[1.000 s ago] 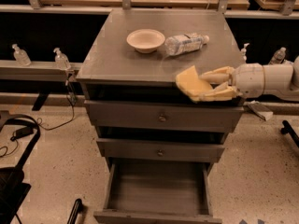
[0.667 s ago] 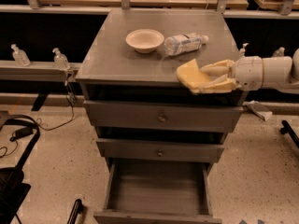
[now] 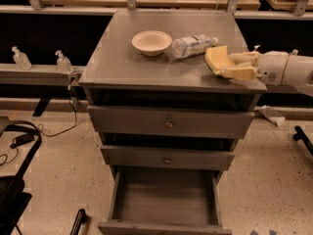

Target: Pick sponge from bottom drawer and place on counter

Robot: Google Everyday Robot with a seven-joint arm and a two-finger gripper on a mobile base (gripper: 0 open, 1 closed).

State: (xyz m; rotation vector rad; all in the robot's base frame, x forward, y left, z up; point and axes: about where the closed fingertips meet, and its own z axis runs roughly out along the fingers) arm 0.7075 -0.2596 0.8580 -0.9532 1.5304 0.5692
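Beside the bottle (image 3: 193, 45), end effector (image 3: 229, 66) grips sponge (image 3: 214, 58) above counter (image 3: 127, 65).

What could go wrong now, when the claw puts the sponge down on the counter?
1. The claw holds the sponge near the right front edge of the counter. If it lets go there, the sponge might slide off to the floor.
2. The water bottle lies on its side just beside the sponge. A move to the left or further back could knock it and make it roll, perhaps into the bowl.

Single view; high, front-on, mid-range, facing counter (image 3: 127, 62); gripper (image 3: 228, 66) clasps sponge (image 3: 214, 58) at right edge
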